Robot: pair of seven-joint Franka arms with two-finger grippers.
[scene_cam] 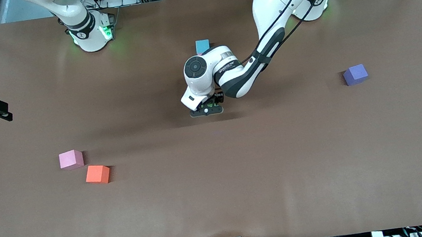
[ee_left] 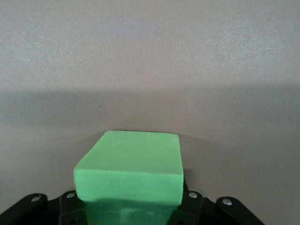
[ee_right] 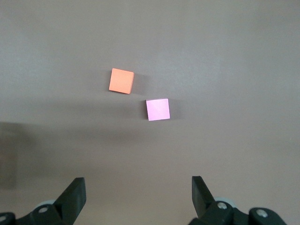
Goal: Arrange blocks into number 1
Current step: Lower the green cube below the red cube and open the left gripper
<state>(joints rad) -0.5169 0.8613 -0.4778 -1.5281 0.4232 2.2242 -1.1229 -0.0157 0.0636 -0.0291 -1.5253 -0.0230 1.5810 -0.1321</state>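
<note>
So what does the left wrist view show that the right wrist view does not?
Only the left wrist view shows the green block, sitting between the left end effector's fingers. Only the right wrist view shows the orange block and the pink block, lying apart on the table, with the right end effector open above them. Both views share the brown table.
</note>
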